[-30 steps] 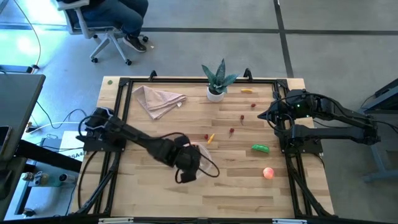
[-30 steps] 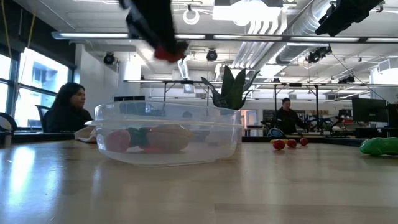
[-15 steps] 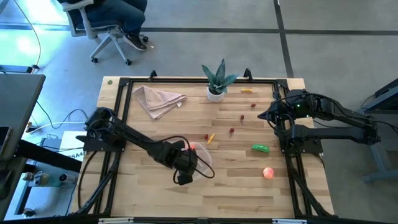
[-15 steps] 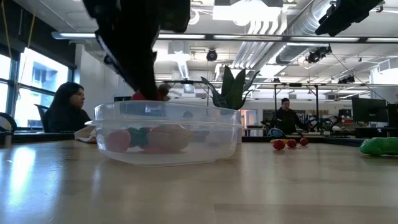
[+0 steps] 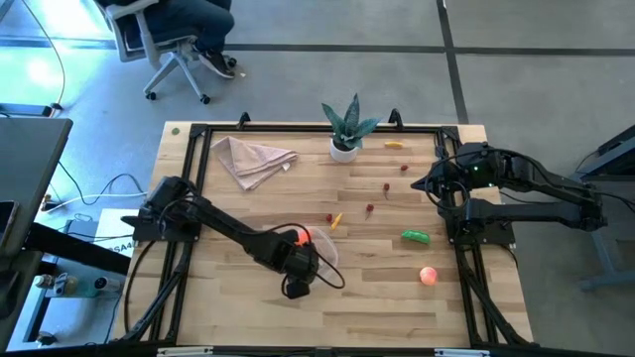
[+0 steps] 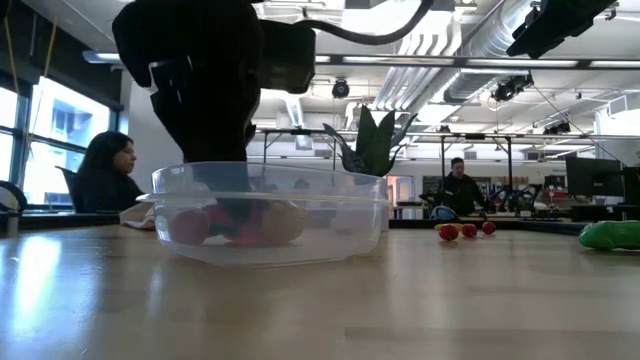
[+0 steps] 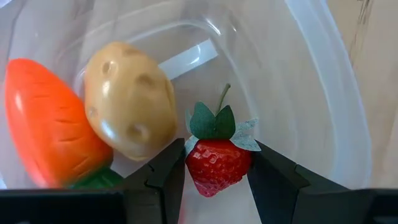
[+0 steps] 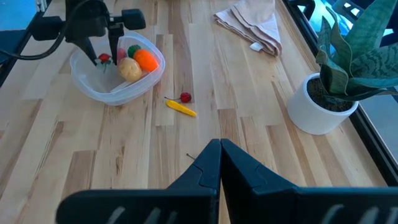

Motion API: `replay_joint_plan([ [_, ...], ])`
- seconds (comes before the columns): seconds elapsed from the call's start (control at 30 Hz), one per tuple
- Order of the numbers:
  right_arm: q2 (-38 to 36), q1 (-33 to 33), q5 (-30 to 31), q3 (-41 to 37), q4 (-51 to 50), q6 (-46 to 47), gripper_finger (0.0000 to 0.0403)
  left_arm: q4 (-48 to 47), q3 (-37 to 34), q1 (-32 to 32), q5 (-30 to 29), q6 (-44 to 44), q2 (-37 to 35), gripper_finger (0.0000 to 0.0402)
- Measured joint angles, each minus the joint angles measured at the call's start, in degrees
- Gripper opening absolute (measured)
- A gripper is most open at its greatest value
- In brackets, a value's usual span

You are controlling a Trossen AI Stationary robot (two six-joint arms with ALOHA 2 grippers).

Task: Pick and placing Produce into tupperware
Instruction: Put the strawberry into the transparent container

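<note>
The left gripper has its jaws clamped on a red strawberry, low inside the clear tub. The left arm reaches down into the tub from above. A tan potato and an orange carrot lie in the tub just beside the strawberry. The right gripper waits at the right edge of the tabletop, jaws together. A green cucumber and a pink peach lie well apart from the tub.
</note>
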Motion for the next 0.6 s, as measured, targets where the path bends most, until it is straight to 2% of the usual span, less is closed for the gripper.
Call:
replay_joint_plan([
  [0.6,0.00,0.01,0.00,-0.01,0.02,0.00,0.0000,1.18,0.29,0.02,0.93,0.76,2.04,0.0143],
])
